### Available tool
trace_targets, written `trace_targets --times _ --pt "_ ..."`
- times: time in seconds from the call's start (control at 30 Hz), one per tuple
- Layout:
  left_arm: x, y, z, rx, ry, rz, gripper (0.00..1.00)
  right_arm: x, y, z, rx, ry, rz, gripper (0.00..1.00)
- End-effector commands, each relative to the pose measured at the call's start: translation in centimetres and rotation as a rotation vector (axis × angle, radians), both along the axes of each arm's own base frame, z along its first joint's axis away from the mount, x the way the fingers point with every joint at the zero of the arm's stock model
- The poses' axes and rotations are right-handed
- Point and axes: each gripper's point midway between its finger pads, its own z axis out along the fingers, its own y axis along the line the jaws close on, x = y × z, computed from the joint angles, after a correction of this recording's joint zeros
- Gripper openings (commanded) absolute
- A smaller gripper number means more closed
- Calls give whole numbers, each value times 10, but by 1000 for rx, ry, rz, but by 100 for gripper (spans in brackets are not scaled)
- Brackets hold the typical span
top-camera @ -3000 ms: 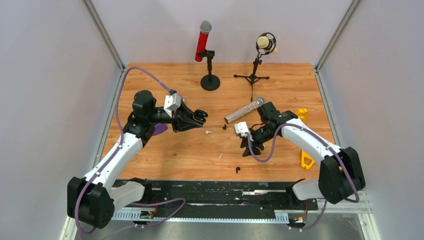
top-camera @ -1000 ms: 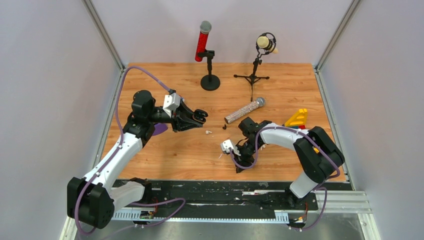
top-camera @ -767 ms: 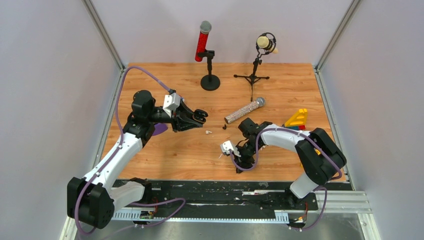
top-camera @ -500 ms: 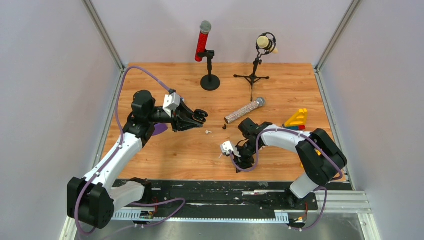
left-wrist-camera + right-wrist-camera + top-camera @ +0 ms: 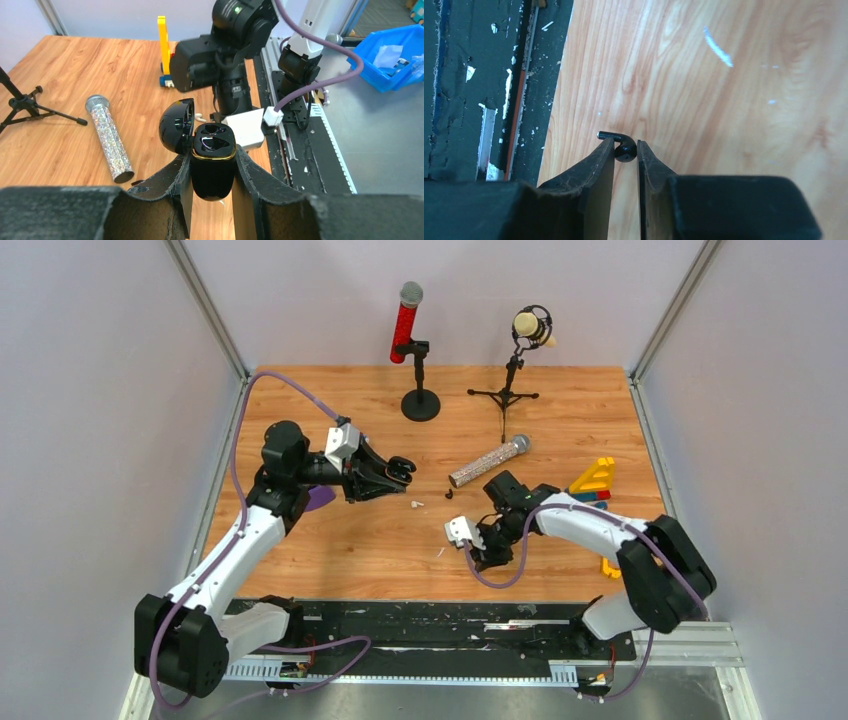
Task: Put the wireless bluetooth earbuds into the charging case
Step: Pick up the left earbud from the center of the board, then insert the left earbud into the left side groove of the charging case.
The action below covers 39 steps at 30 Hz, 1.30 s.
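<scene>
The left gripper is clamping the case, its lid standing open. The right gripper is pinching a black earbud by the edge of the table.

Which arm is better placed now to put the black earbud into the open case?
Right. The right tool grips the black earbud between its fingers, while the left tool is busy holding the charging case with its lid open.

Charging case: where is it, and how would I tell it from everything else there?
Look over the wooden table to the left arm. The left gripper at its tip pinches the charging case: a glossy black pebble with its lid flipped open, unlike the long glittery microphone lying nearby.
</scene>
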Motion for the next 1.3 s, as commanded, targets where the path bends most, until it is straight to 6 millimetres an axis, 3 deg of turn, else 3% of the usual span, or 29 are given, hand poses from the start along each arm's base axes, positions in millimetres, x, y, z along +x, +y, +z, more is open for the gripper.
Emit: trace_targets --times 0.0,0.1,0.33,0.4,0.43,0.47,0.5,0.63,0.7,0.8,1.1,1.27 --pt "5 -2 12 -37 -9 26 33 29 10 46 90 -188 -44 20" --pt "20 -6 15 -50 24 86 34 55 12 91 143 -367 -106 20" --pt "53 -20 28 -77 127 192 33 117 6 230 265 -792 -308 22" --pt "65 -24 42 -71 108 226 33 128 4 267 303 -883 -355 22" --pt "69 -26 34 -38 124 242 33 133 4 283 322 -917 -378 22" --pt "76 -29 47 -41 94 276 33 138 4 301 346 -953 -403 22" --pt "81 -30 36 3 112 294 33 141 4 318 375 -977 -426 22" --pt "95 -37 29 92 72 385 32 147 8 375 498 -1004 -529 22" --pt "102 -38 23 118 67 437 32 149 13 391 545 -985 -574 22" --pt "107 -37 18 120 73 467 32 152 22 399 582 -952 -612 22" --pt "102 -37 18 120 60 448 32 160 59 381 574 -926 -640 22" --pt "90 -39 20 106 -16 379 31 160 68 376 595 -858 -665 22"
